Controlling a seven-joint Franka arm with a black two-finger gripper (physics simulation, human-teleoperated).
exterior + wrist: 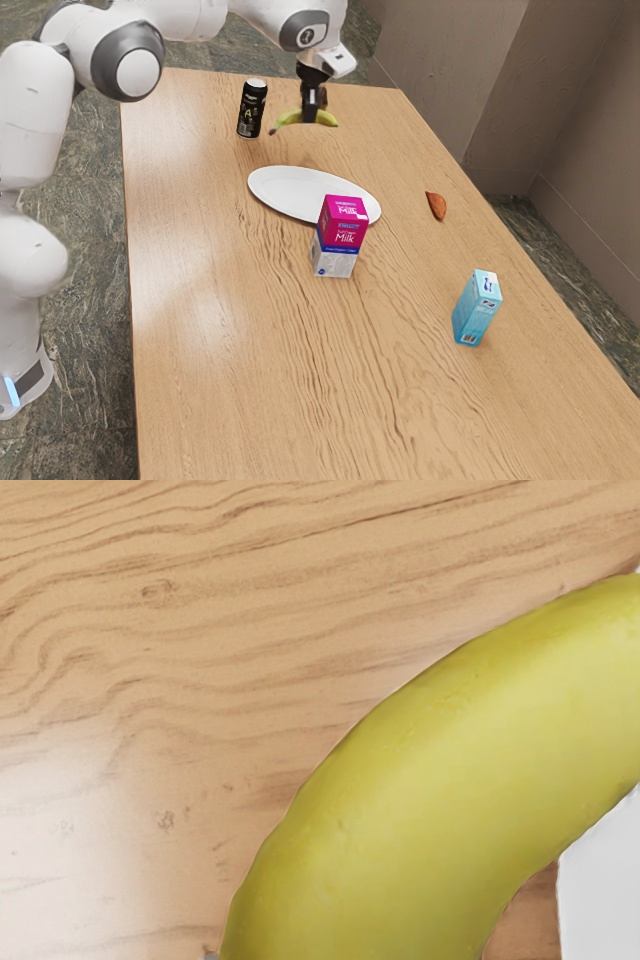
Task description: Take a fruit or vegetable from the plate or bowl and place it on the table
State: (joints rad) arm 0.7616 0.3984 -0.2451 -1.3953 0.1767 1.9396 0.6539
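Note:
In the exterior view my gripper [312, 112] is shut on a yellow-green banana [325, 118], beyond the white oval plate [300, 190] on the far part of the wooden table [230, 330]. The banana looks held above the tabletop, with its two ends sticking out on either side of the fingers. In the wrist view the banana [450, 770] is large and close, over bare wood, with part of the white plate [605, 880] beside it.
A black can [252, 109] stands near the banana's stem end. Close to the plate's near rim is a pink and white milk carton [341, 237]. A light-blue carton [477, 308] and an orange-brown piece of food [436, 205] are toward the exterior view's right.

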